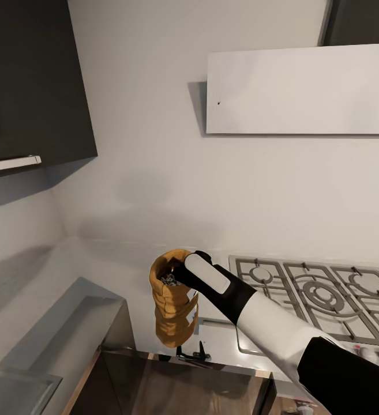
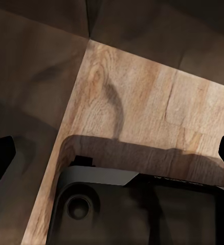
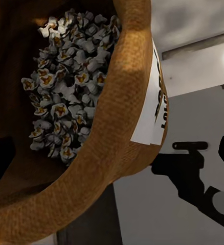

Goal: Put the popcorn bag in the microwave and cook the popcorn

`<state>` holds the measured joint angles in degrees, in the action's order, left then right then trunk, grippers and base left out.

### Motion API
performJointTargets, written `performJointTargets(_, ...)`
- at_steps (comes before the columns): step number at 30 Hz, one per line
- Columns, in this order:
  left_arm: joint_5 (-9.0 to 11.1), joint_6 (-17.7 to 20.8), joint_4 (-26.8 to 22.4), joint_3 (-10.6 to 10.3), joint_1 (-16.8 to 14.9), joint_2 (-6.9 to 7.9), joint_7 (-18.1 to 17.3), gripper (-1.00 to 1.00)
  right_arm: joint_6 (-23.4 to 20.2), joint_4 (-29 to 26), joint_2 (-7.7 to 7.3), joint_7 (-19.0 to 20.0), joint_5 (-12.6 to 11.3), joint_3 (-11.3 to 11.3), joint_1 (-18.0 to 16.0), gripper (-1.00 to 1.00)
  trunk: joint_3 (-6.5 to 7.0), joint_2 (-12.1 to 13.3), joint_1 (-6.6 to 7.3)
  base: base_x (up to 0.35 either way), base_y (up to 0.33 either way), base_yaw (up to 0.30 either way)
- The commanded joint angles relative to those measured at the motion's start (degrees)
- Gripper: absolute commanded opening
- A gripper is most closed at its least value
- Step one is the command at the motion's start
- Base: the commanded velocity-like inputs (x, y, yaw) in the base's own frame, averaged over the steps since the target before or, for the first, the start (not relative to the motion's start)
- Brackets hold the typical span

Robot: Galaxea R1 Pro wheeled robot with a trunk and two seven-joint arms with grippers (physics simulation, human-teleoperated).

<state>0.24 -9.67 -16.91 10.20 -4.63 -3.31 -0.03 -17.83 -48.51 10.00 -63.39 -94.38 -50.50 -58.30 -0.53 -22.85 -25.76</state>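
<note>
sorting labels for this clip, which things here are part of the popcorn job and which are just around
Part of the job:
- bag, standing by the right gripper
- popcorn inside it
- countertop

Just around:
- gas hob
- dark cabinet
- white hood
- wood floor

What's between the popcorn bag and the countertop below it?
Nothing: in the head view the popcorn bag, with the right gripper open at its rim, stands on the countertop.
</note>
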Motion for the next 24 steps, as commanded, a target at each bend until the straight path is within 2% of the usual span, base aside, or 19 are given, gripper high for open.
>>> performJointTargets(1, 0.0, -0.2, 0.0, 0.2, 0.0, -0.03, 0.0, 1.00, -0.6, 0.0, 0.00, -0.2, 0.0, -0.1, -0.1, 1.00, -0.06, -0.1, -0.03, 0.000, 0.000, 0.000)
performJointTargets(9, 0.0, -0.2, 0.0, 0.2, 0.0, -0.03, 0.0, 1.00, -0.6, 0.0, 0.00, -0.2, 0.0, 0.0, 0.0, 1.00, -0.06, -0.1, -0.03, 0.130, 0.018, 0.000)
performJointTargets(24, 0.0, -0.2, 0.0, 0.2, 0.0, -0.03, 0.0, 1.00, -0.6, 0.1, 0.00, 1.8, 0.0, -0.1, 0.3, 1.00, -0.06, -0.1, -0.03, 0.008, 0.001, 0.000)
